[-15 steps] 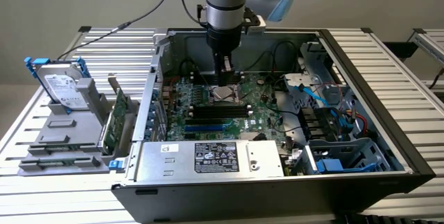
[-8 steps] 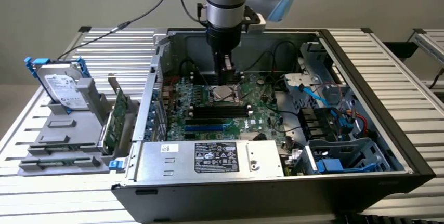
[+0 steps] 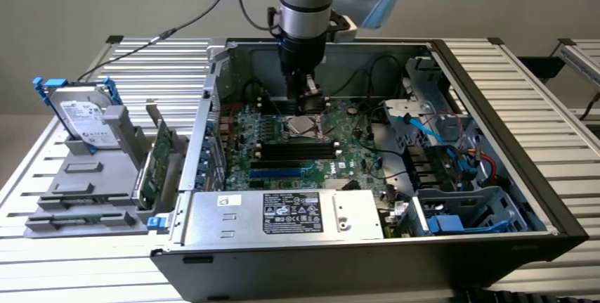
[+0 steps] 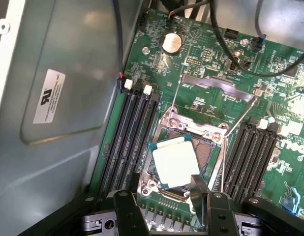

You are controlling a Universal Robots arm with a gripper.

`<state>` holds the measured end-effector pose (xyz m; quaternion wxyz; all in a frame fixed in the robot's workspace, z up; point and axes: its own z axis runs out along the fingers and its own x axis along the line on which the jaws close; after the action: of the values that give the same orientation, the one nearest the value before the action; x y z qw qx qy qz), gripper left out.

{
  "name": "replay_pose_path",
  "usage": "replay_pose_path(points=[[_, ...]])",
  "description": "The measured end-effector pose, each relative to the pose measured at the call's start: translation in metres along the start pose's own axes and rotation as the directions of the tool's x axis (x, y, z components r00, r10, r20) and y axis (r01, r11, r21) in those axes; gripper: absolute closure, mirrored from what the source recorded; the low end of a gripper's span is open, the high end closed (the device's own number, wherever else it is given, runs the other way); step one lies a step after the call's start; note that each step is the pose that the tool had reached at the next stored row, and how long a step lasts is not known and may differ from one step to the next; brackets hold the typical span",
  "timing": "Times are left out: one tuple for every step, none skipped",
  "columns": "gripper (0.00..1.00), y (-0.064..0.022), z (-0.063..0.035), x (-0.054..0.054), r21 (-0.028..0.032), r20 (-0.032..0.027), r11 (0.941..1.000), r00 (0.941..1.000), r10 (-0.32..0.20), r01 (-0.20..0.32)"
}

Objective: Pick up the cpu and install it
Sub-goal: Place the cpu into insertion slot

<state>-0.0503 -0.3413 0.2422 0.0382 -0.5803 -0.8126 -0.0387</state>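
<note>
The gripper [image 3: 308,96] is hanging low inside the open computer case [image 3: 487,127], just above the motherboard [image 3: 272,169], with its jaws at the cpu. The cpu [image 3: 302,124] is askew over the processor socket [image 4: 167,122], silver top facing up. It is showing at the gripper's fingertips in the exterior view.

In the wrist view the cpu [image 4: 173,164] is showing at the tips of the gripper [image 4: 162,199]. One dark fingertip [image 4: 198,186] is overlapping the chip's corner; whether it is touching cannot be told. The chip is not yet seated. The socket's metal retention frame [image 4: 218,84] is standing swung open, clear of the chip.

Black memory slots [image 4: 130,140] are running close along one side of the socket, and a second bank [image 4: 250,152] is lining the other. The grey case wall [image 4: 58,98] is rising just past the first bank. Black cables [image 4: 230,54] are crossing over the board beyond the socket. The gripper is directly above the chip.

Outside the case, at the exterior view's left, a hard drive [image 3: 84,117] in a blue bracket and a green circuit card [image 3: 154,162] are standing in a grey holder [image 3: 84,190].
</note>
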Motion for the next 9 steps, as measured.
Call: replay_pose_path(points=[[0.47, 0.0000, 0.0004, 0.0000, 0.0019, -0.0004, 0.9998, 0.9998, -0.018, 0.018], [0.47, 0.0000, 0.0009, -0.0001, 0.0038, -0.0008, 0.9994, 0.9994, -0.036, 0.036], [0.47, 0.0000, 0.0015, -0.0001, 0.0057, -0.0012, 0.9985, 0.9986, -0.054, 0.054], [0.47, 0.0000, 0.0024, -0.0002, 0.0073, -0.0018, 0.9974, 0.9974, -0.071, 0.071], [0.47, -0.0001, 0.0035, -0.0004, 0.0087, -0.0028, 0.9960, 0.9960, -0.089, 0.089], [0.47, 0.0000, 0.0046, -0.0005, 0.0099, -0.0043, 0.9940, 0.9941, -0.109, 0.109], [0.47, -0.0001, 0.0057, -0.0006, 0.0109, -0.0060, 0.9919, 0.9919, -0.127, 0.127], [0.47, -0.0001, 0.0067, -0.0007, 0.0118, -0.0078, 0.9894, 0.9895, -0.144, 0.144], [0.47, -0.0001, 0.0076, -0.0008, 0.0126, -0.0097, 0.9868, 0.9868, -0.162, 0.162]])
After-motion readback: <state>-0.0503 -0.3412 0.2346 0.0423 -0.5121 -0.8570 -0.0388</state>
